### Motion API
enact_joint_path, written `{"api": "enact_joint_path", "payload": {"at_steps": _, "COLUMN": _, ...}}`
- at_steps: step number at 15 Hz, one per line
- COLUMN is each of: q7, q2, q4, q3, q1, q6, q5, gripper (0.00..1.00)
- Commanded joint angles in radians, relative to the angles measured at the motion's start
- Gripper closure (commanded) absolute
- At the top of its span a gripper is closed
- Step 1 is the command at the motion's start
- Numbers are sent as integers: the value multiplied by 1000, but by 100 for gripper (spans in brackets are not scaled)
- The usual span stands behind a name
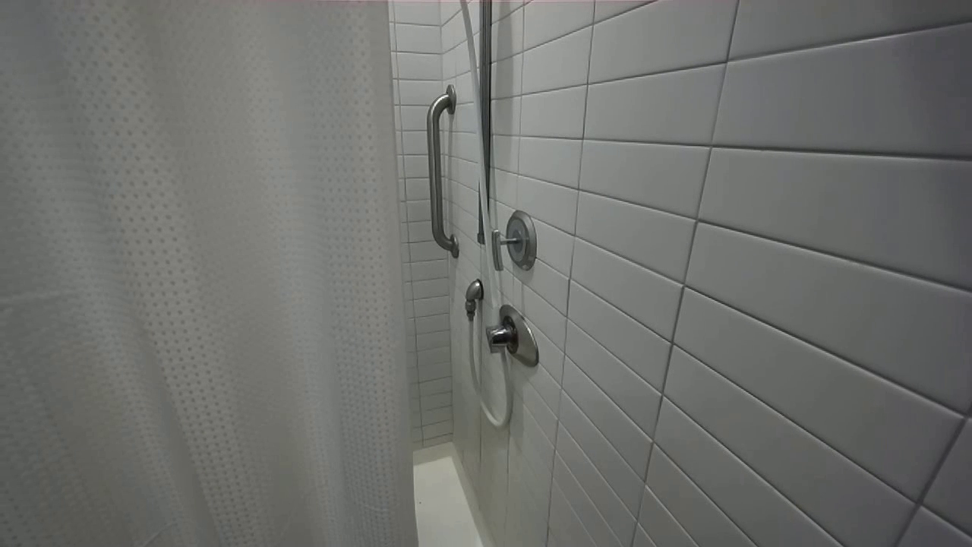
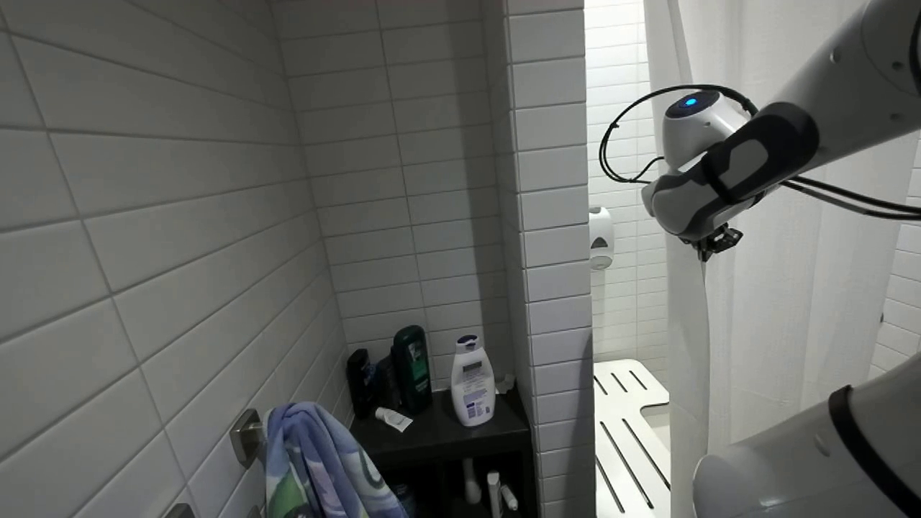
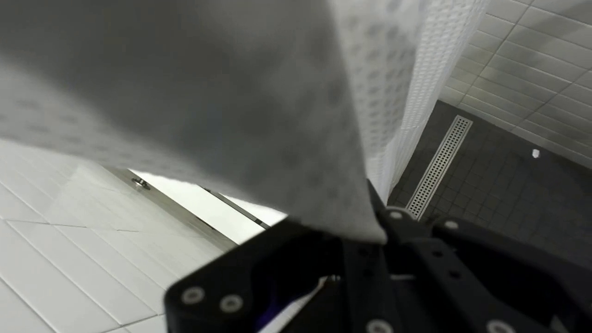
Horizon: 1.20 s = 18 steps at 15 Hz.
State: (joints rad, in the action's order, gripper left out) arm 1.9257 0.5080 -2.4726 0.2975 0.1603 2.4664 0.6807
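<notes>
Tiled wall [image 2: 403,158] in bkgd, wht curtain [image 2: 791,316] edge btwn hand's [image 2: 704,253] fingertips [image 3: 363,259]

No lettering is legible. In an exterior view, print on the white bottle [image 2: 473,388] and green bottle [image 2: 411,370] is too small.

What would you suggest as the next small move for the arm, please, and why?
Perhaps a short, gentle sideways pull of the shower curtain toward the tiled pillar: the jaws seem shut on its edge, since it narrows to them in the wrist view, and an exterior view shows a gap between curtain and pillar.
</notes>
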Motion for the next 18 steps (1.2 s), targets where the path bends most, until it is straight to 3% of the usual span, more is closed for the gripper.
{"api": "enact_joint_path", "payload": {"at_steps": 1, "q7": 1, "q2": -53, "q4": 45, "q3": -2, "q1": 16, "q6": -36, "q5": -30, "gripper": 100}}
{"api": "enact_joint_path", "payload": {"at_steps": 18, "q7": -35, "q2": -196, "q4": 199, "q3": 10, "q1": 53, "q6": -153, "q5": -87, "gripper": 100}}
